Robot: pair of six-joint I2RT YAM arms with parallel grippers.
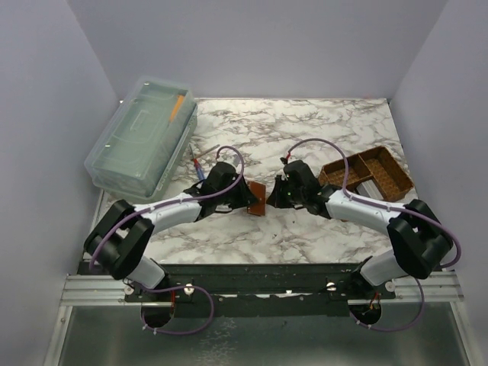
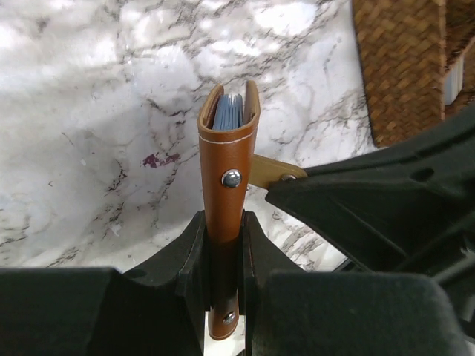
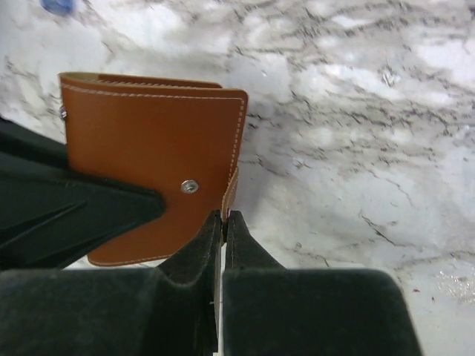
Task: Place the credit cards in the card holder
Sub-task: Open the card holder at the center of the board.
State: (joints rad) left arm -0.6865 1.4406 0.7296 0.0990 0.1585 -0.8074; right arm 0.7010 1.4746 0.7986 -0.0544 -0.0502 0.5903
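Two containers are out on the white-and-grey marbled bench.

At the far left sits a clear plastic lidded box. There's an orange pen at its far end, though I can't tell whether it lies inside or on the lid. Just beside the box, a couple of thin pen-like sticks lie on the marble, too small to make out.

At the right is a brown woven divided basket. A flat grey piece lies in one of its near compartments, and it may be one of the credit cards, but I can't be sure.

The small tan-brown leather folding card holder is between the two arms at the middle of the bench, held on edge. The left jaws are closed snugly around its folded body. The right jaws are pinched fully together on its snap tab, which sticks out sideways toward them.

In the left wrist view, blue-grey layers show in the card holder's narrow mouth. I can't tell whether they are cards or lining. The lower end of the card holder is visible between the black fingers, and I can't tell whether it touches the bench.
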